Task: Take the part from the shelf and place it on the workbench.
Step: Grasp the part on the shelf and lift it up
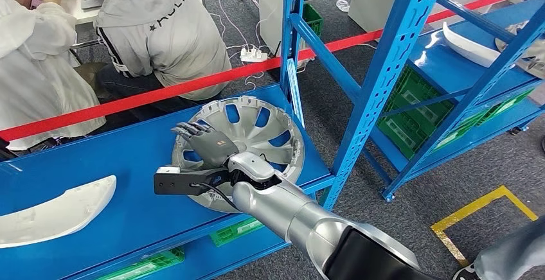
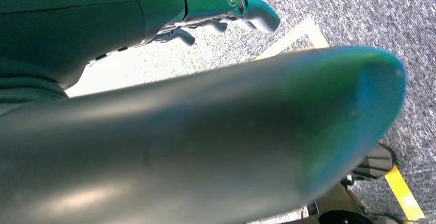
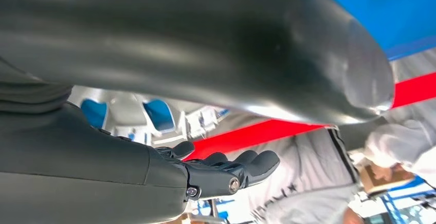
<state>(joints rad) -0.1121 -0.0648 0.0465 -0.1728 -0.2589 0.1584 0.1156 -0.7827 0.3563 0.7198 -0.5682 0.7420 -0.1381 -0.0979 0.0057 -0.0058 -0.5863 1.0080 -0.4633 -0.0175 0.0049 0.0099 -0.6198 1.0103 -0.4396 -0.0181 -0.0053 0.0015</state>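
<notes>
The part is a silver wheel cover [image 1: 257, 132] with spoke openings, lying flat on the blue shelf board [image 1: 128, 164] near its right end. My right hand [image 1: 205, 142] reaches in from the lower right and lies over the cover's left half, fingers stretched out and apart, gripping nothing that I can see. In the right wrist view the right hand [image 3: 154, 178] has its fingers extended, with the cover's spokes [image 3: 128, 108] beyond them. My left hand [image 2: 103, 23] hangs over grey carpet, holding nothing.
A white curved panel [image 1: 58, 212] lies at the shelf's left end. A blue upright post [image 1: 379, 87] stands right of the cover. A second rack holds another white panel [image 1: 466, 45] and green crates [image 1: 418, 106]. Two people [image 1: 160, 29] sit behind a red tape [image 1: 193, 86].
</notes>
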